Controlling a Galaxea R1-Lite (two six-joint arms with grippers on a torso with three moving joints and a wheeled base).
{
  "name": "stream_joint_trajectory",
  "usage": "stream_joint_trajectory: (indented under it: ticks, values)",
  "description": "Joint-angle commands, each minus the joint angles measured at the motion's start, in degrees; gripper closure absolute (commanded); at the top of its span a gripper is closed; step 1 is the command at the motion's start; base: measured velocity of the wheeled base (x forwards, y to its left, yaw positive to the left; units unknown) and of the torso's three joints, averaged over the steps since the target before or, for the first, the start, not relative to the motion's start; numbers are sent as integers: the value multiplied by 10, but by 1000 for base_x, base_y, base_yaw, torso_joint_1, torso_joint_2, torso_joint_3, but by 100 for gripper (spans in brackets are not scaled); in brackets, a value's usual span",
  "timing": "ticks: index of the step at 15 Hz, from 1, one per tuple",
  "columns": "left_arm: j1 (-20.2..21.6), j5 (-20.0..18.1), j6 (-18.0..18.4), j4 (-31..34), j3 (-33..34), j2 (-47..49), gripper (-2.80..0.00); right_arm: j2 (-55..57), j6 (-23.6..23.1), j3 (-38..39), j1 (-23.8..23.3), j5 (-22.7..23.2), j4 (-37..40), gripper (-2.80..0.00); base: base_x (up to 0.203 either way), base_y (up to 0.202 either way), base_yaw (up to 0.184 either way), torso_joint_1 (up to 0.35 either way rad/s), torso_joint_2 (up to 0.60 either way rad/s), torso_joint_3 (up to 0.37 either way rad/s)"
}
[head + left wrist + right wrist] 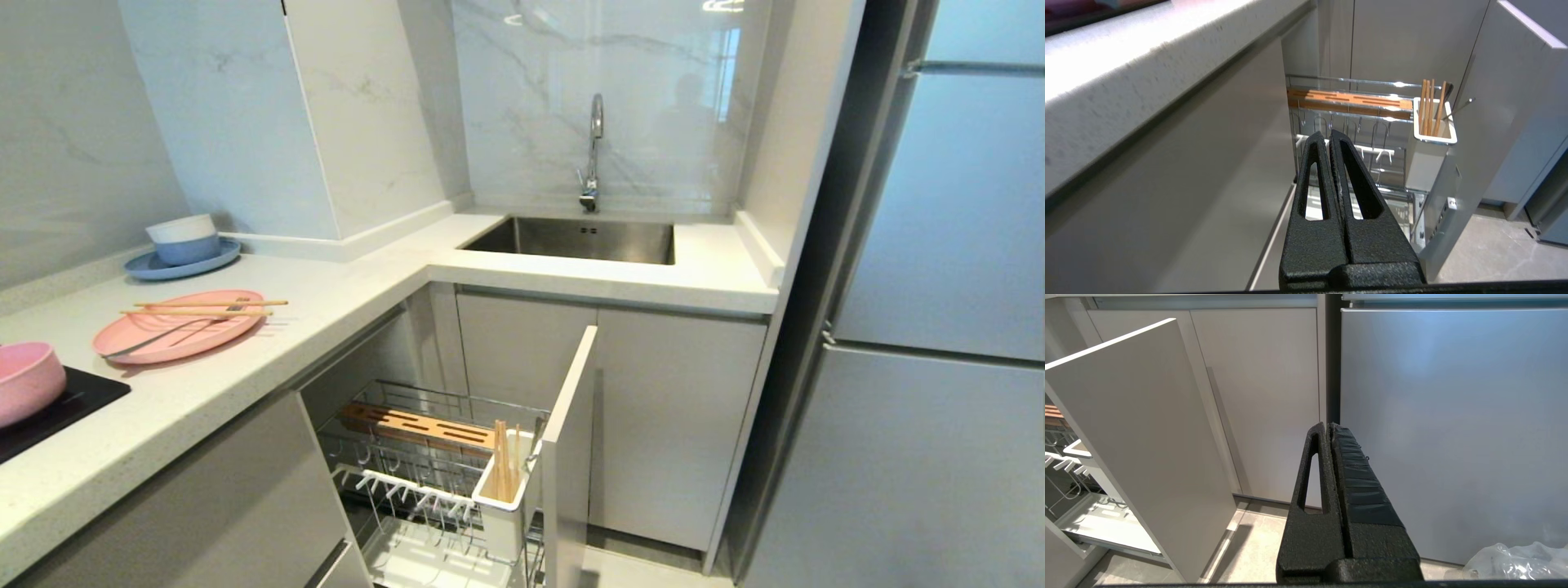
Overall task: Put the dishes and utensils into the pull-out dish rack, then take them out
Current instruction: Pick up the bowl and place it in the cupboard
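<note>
Pink matte plate (175, 335) bearing light-wood chopsticks (204, 308) lying along the counter waits up and left of the left gripper (1329, 136), clamped shut, empty, below the countertop edge, the nearer arm.

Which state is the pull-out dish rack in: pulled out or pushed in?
Pulled out: the pull-out dish rack stands clear of the cabinet, its wooden bar exposed.

Bright, even light fills the kitchen, with glare on the marble backsplash (620, 98) at twelve o'clock, soft shadows under the countertop (326, 302), and wide-angle bending at the head view's edges.
</note>
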State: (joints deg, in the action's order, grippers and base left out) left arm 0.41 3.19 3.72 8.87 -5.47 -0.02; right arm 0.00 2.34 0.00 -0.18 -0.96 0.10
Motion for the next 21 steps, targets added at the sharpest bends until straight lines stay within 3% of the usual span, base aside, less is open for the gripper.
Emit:
stream_joint_trajectory:
  ticks: [1,5,7,9,11,16,21]
  values:
    - [0,1,0,-4,5,-1,0,0,0,1,0,0,0,0,0,0,0,0,0,0]
    - [0,-1,15,-13,9,-1,0,0,0,1,0,0,0,0,0,0,0,0,0,0]
    - [0,-2,67,-57,24,-1,0,0,0,1,0,0,0,0,0,0,0,0,0,0]
    - [0,-21,85,-91,39,-1,0,0,0,1,0,0,0,0,0,0,0,0,0,0]
    - [0,-76,74,-87,52,-1,0,0,0,1,0,0,0,0,0,0,0,0,0,0]
    - [-4,-46,-17,-87,53,-1,0,0,0,1,0,0,0,0,0,0,0,0,0,0]
    - [-4,-43,-23,-88,53,-1,0,0,0,1,0,0,0,0,0,0,0,0,0,0]
